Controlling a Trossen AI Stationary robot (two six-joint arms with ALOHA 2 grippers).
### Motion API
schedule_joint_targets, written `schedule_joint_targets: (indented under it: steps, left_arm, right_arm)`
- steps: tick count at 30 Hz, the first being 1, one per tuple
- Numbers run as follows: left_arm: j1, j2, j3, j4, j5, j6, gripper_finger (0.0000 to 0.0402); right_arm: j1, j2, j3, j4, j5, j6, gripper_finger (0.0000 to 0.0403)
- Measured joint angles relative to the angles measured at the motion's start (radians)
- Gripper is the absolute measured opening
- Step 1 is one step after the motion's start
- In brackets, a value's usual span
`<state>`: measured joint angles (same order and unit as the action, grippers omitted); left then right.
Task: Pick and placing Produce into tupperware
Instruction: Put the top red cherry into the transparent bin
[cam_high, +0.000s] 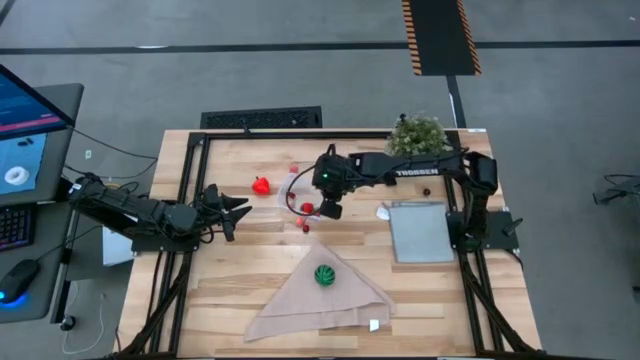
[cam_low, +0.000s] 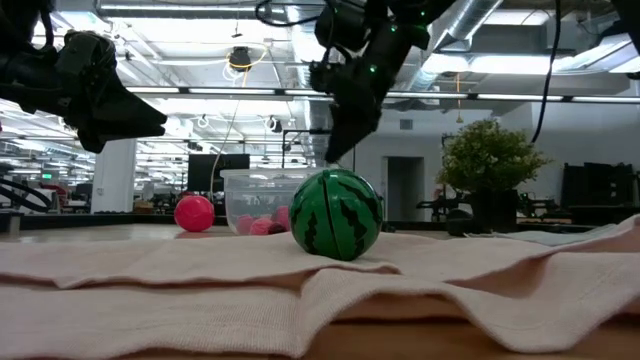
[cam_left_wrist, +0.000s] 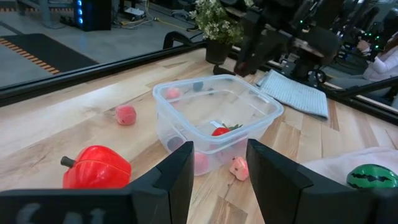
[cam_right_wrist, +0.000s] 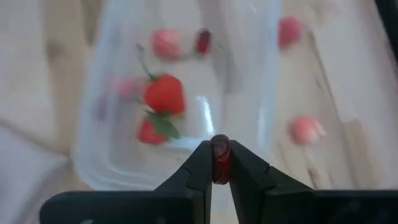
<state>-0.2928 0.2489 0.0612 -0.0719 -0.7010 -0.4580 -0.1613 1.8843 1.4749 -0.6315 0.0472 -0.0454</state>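
The clear tupperware stands on the wooden table left of centre, with red strawberry pieces and small pink and dark bits inside. My right gripper hangs over the tub's near wall, shut on a tiny dark-red berry. My left gripper waits open at the table's left edge, facing the tub. A red pepper lies left of the tub. The green striped ball rests on the beige cloth. Pink bits lie loose on the table beside the tub. My right gripper pinches the tiny dark-red berry between its two fingertips, only at their free ends. The fingers slant down from above and from the table's right side. The berry is lifted clear, above the tub's inside.
A potted green plant stands at the far right. A flat grey folded cloth lies right of centre under my right arm. A small dark bit lies beside it. The beige cloth covers the near middle.
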Motion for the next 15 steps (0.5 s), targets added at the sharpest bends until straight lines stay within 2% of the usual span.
schedule_joint_targets:
  steps: [5,10,15]
  left_arm:
    - [0.000,0.000,0.000,0.000,-0.001,0.000,0.0139]
    - [0.000,0.000,0.000,0.001,-0.003,0.000,0.0139]
    - [0.000,0.000,0.000,0.001,-0.003,0.000,0.0139]
  right_arm:
    - [0.004,0.018,0.001,0.070,-0.141,0.019,0.0068]
    - [0.004,0.020,0.002,0.095,-0.133,0.012,0.0090]
    - [-0.005,0.020,0.002,0.094,-0.125,0.012,0.0147]
